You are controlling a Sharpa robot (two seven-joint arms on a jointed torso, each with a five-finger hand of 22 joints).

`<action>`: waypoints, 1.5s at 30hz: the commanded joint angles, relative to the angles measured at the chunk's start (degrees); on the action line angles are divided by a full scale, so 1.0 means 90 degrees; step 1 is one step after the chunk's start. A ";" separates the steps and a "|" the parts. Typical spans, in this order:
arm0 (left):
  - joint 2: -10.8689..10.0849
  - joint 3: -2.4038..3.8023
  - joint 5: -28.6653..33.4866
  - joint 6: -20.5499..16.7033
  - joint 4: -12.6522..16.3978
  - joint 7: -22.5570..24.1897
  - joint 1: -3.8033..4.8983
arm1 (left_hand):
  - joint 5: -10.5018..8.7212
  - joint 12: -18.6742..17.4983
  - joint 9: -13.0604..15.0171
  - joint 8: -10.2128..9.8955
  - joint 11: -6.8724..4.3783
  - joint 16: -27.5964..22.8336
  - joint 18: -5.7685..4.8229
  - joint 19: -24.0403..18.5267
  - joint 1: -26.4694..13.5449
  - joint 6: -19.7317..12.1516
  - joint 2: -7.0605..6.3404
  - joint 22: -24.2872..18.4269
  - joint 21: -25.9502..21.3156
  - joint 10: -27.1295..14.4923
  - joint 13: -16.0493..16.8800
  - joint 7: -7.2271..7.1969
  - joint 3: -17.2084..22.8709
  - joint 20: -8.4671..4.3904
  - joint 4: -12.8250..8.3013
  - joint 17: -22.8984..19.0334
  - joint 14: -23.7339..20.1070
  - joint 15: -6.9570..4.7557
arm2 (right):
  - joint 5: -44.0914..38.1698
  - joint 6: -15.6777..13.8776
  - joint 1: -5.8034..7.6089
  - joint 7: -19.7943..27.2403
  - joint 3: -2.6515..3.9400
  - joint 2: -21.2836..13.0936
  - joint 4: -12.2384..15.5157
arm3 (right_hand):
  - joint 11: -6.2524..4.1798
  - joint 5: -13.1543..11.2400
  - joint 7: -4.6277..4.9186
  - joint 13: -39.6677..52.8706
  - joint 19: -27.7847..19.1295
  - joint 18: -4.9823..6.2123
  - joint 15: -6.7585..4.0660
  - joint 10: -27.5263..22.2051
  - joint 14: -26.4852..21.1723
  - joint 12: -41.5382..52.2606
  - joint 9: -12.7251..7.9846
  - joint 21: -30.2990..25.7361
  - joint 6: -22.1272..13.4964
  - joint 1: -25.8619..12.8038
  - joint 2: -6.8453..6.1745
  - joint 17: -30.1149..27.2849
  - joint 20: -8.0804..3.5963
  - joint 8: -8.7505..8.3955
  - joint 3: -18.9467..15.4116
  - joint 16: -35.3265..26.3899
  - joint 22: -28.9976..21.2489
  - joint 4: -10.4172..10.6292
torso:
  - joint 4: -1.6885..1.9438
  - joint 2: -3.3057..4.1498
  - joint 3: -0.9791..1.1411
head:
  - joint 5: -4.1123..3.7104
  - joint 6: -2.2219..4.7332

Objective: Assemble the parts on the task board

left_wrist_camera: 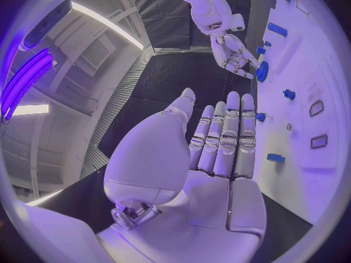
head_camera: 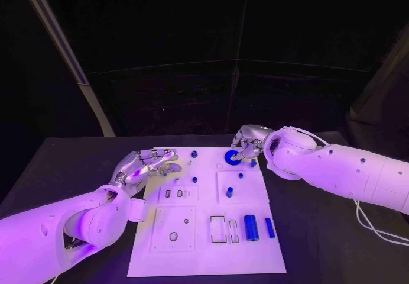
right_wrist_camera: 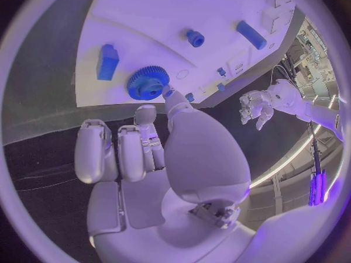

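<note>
My right hand (head_camera: 247, 145) reaches to the far edge of the task board (head_camera: 204, 254), one fingertip touching the blue gear (right_wrist_camera: 148, 82) lying there, probably to seat it; nothing is gripped. My left hand (head_camera: 146, 165) hovers flat at the board's left edge with straight fingers (left_wrist_camera: 227, 137), empty, keeping clear.

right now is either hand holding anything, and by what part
Left hand holds nothing, fingers straight. Right hand touches the blue gear at its rim; a grip cannot be told.

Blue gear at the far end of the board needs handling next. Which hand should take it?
Probably the right hand: its fingertips already sit at the blue gear on the task board. The left hand hovers open off the board's far left corner, farther away.
</note>
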 commanded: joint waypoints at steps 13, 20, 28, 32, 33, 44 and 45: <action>-0.0005 0.0006 0.0005 0.0103 -0.0002 -0.0042 0.0007 | 0.0036 -0.0030 -0.0010 -0.0037 0.0044 -0.0046 0.0039 0.0059 0.0004 0.0028 0.0076 -0.0014 -0.0047 0.0005 -0.0006 0.0018 -0.0004 -0.0002 -0.0065 0.0005 0.0021 0.0031 | -0.0306 0.0550 0.0010 -0.0186 0.0001 0.0057 -0.0098 | 0.0008 0.0005 -0.0004 0.0239 0.0071 -0.0051 0.0051 0.0028 0.0345 0.0209 0.0006 0.0064 -0.0008 0.0172 0.0078 0.0193 0.0018 0.0112 -0.0087 0.0115 0.0065 0.0031 | 0.0001 0.0000 0.0002 | 0.0015 -0.0017; 0.0002 0.0006 0.0005 0.0109 -0.0001 -0.0056 0.0007 | 0.0036 -0.0037 -0.0010 -0.0043 0.0046 -0.0051 0.0039 0.0060 0.0006 0.0026 0.0076 -0.0018 -0.0050 0.0002 -0.0007 0.0023 -0.0003 -0.0001 -0.0075 0.0005 0.0021 0.0032 | -0.0312 0.0562 0.0008 -0.0149 0.0000 0.0143 -0.0161 | -0.0004 -0.0027 -0.0017 0.0477 0.0086 -0.0058 0.0045 0.0110 0.0359 0.0415 0.0015 0.0082 0.0072 0.0259 0.0214 0.0320 0.0014 0.0185 -0.0049 0.0175 0.0104 0.0006 | 0.0005 0.0004 0.0003 | 0.0020 -0.0035; 0.0002 0.0006 0.0005 0.0118 -0.0002 -0.0064 0.0007 | 0.0036 -0.0037 -0.0010 -0.0043 0.0046 -0.0051 0.0039 0.0060 0.0006 0.0026 0.0076 -0.0018 -0.0050 0.0002 -0.0007 0.0023 -0.0003 -0.0001 -0.0075 0.0005 0.0021 0.0032 | -0.0339 0.0430 0.0005 -0.0105 -0.0003 0.0229 -0.0212 | -0.0026 -0.0304 -0.0044 0.0590 0.0092 -0.0060 0.0029 0.0109 0.0356 0.0488 0.0023 0.0096 0.0233 0.0327 0.0350 0.0367 0.0004 0.0292 0.0033 0.0193 0.0128 -0.0018 | -0.0003 -0.0001 -0.0002 | 0.0033 -0.0042; 0.0002 0.0006 0.0005 0.0121 -0.0003 -0.0070 0.0007 | 0.0036 -0.0037 -0.0010 -0.0043 0.0046 -0.0051 0.0039 0.0060 0.0006 0.0026 0.0076 -0.0018 -0.0050 0.0002 -0.0007 0.0023 -0.0003 -0.0001 -0.0075 0.0005 0.0021 0.0032 | -0.0388 0.0204 0.0004 -0.0086 -0.0003 0.0245 -0.0213 | -0.0090 -0.0486 -0.0117 0.0894 0.0138 -0.0074 -0.0019 0.0294 0.0366 0.0761 0.0055 0.0129 0.0545 0.0386 0.0478 0.0429 -0.0032 0.0441 0.0174 0.0218 0.0205 -0.0041 | -0.0005 -0.0003 -0.0002 | 0.0036 -0.0037; 0.0002 0.0006 0.0005 0.0121 -0.0003 -0.0070 0.0007 | 0.0035 -0.0049 -0.0011 -0.0053 0.0052 -0.0060 0.0038 0.0061 0.0005 0.0022 0.0078 -0.0023 -0.0055 -0.0003 -0.0008 0.0031 -0.0002 -0.0001 -0.0088 0.0005 0.0022 0.0034 | -0.0393 0.0154 0.0004 -0.0086 -0.0003 0.0248 -0.0213 | -0.0101 -0.0498 -0.0130 0.0954 0.0150 -0.0078 -0.0027 0.0331 0.0368 0.0816 0.0056 0.0137 0.0582 0.0386 0.0489 0.0440 -0.0039 0.0456 0.0195 0.0223 0.0223 -0.0041 | -0.0006 -0.0003 -0.0001 | 0.0039 -0.0032; 0.0003 0.0006 0.0005 0.0123 -0.0003 -0.0077 0.0007 | 0.0035 -0.0049 -0.0011 -0.0053 0.0052 -0.0060 0.0038 0.0061 0.0005 0.0022 0.0078 -0.0023 -0.0055 -0.0003 -0.0008 0.0031 -0.0002 -0.0001 -0.0089 0.0005 0.0022 0.0034 | -0.0494 -0.0156 0.0000 -0.0054 -0.0004 0.0265 -0.0110 | -0.0165 -0.0364 -0.0189 0.1132 0.0207 -0.0097 -0.0089 0.0417 0.0379 0.0934 0.0010 0.0176 0.0736 0.0518 0.0592 0.0514 -0.0107 0.0433 0.0580 0.0248 0.0316 -0.0122 | 0.0001 0.0000 0.0003 | 0.0043 -0.0033; 0.0003 0.0006 0.0005 0.0123 -0.0003 -0.0078 0.0007 | 0.0035 -0.0049 -0.0011 -0.0053 0.0052 -0.0060 0.0038 0.0061 0.0005 0.0022 0.0078 -0.0023 -0.0055 -0.0003 -0.0008 0.0031 -0.0002 -0.0001 -0.0089 0.0005 0.0022 0.0034 | -0.0500 -0.0159 0.0000 -0.0054 -0.0004 0.0267 -0.0099 | -0.0164 -0.0352 -0.0188 0.1138 0.0208 -0.0098 -0.0089 0.0418 0.0379 0.0934 0.0004 0.0177 0.0736 0.0517 0.0586 0.0518 -0.0108 0.0421 0.0611 0.0249 0.0318 -0.0126 | 0.0000 0.0001 0.0003 | 0.0043 -0.0030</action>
